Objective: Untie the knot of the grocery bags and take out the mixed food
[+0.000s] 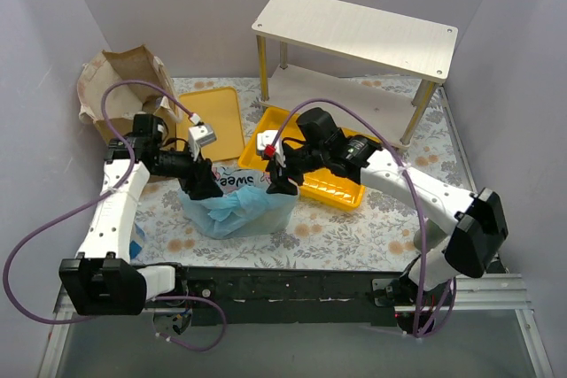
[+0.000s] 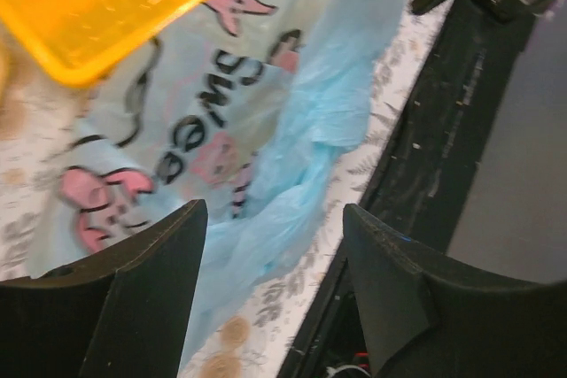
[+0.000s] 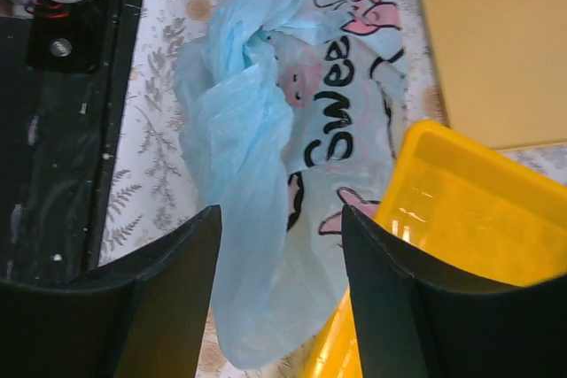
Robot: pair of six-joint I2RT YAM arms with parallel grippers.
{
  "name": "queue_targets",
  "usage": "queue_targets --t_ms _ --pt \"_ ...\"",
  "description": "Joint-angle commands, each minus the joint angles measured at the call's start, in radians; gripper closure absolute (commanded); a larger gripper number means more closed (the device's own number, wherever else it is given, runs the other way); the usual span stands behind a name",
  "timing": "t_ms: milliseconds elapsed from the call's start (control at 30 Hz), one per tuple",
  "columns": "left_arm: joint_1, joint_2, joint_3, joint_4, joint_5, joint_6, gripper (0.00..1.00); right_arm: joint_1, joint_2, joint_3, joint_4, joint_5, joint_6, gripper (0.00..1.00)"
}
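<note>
The light-blue plastic bag [image 1: 241, 205] with pink cartoon prints lies tied on the floral table near the front edge. It fills the left wrist view [image 2: 266, 139] and the right wrist view [image 3: 275, 130]. Its twisted knotted top [image 3: 232, 86] shows in the right wrist view. My left gripper [image 1: 205, 185] is open just above the bag's left end. My right gripper [image 1: 282, 185] is open just above its right end. The brown paper bag [image 1: 124, 86] stands at the back left. No food shows; the bags hide it.
A flat yellow tray [image 1: 215, 117] lies behind the plastic bag. A deeper yellow tray [image 1: 332, 185] lies to its right, touching the bag. A pale two-level shelf [image 1: 354, 42] stands at the back right. A black rail [image 1: 283, 285] runs along the table's front edge.
</note>
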Motion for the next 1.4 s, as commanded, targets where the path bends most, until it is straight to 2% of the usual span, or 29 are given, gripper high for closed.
queue_targets --t_ms 0,133,167,200,267,300,367,400,600,767,867,900,933,967,1100,1167,1200,1233,1267,1367 --pt "-0.104 -0.052 -0.077 0.013 0.004 -0.104 0.38 0.011 0.060 0.007 0.031 -0.143 0.134 0.36" --pt "-0.144 -0.083 -0.140 0.114 -0.076 -0.147 0.39 0.031 0.037 -0.100 0.081 -0.157 0.220 0.37" --pt "-0.150 -0.086 -0.172 0.141 -0.123 -0.177 0.43 0.035 0.031 -0.119 0.081 -0.144 0.222 0.42" --pt "-0.152 -0.091 -0.183 0.164 -0.140 -0.183 0.48 0.037 0.023 -0.136 0.083 -0.129 0.229 0.59" --pt "-0.153 -0.095 -0.199 0.221 -0.185 -0.191 0.65 0.037 0.000 -0.171 0.095 -0.066 0.242 0.75" --pt "-0.153 -0.095 -0.202 0.230 -0.222 -0.185 0.89 0.037 -0.011 -0.180 0.094 -0.043 0.233 0.82" --pt "-0.153 -0.098 -0.206 0.223 -0.265 -0.159 1.00 0.037 -0.052 -0.196 0.062 0.029 0.194 0.91" --pt "-0.152 -0.106 -0.223 0.230 -0.306 -0.132 1.00 0.037 -0.064 -0.199 0.042 0.052 0.139 0.98" --pt "-0.150 -0.216 -0.318 0.249 -0.369 -0.099 1.00 0.002 -0.178 -0.313 -0.066 0.120 -0.007 0.99" --pt "-0.141 -0.244 -0.338 0.209 -0.483 -0.081 1.00 -0.101 -0.334 -0.426 -0.136 0.164 -0.062 0.99" --pt "-0.141 -0.260 -0.300 0.189 -0.423 -0.101 1.00 -0.112 -0.454 -0.522 -0.078 0.166 -0.083 0.59" --pt "-0.141 -0.260 -0.266 0.166 -0.399 -0.123 0.95 -0.112 -0.481 -0.516 -0.036 0.146 -0.074 0.46" --pt "-0.141 -0.256 -0.227 0.154 -0.371 -0.133 0.79 -0.112 -0.483 -0.468 -0.012 0.114 -0.052 0.41" --pt "-0.141 -0.255 -0.124 0.139 -0.310 -0.137 0.51 -0.112 -0.473 -0.429 0.006 0.101 0.009 0.37" --pt "-0.141 -0.234 0.049 0.117 -0.185 -0.189 0.23 -0.112 -0.349 -0.260 0.063 0.031 0.091 0.30" --pt "-0.141 -0.203 0.053 0.120 -0.150 -0.249 0.20 -0.110 -0.313 -0.240 0.152 0.006 0.131 0.25" --pt "-0.141 -0.194 0.030 0.143 -0.141 -0.283 0.02 -0.106 -0.266 -0.233 0.173 0.000 0.171 0.24" --pt "-0.141 -0.184 0.021 0.164 -0.142 -0.373 0.02 -0.101 -0.246 -0.226 0.199 -0.009 0.200 0.23" --pt "-0.141 -0.178 0.010 0.183 -0.141 -0.399 0.02 -0.098 -0.227 -0.216 0.240 -0.024 0.222 0.22" --pt "-0.141 -0.200 -0.039 0.249 -0.102 -0.410 0.02 -0.063 -0.163 -0.196 0.255 -0.045 0.236 0.21"
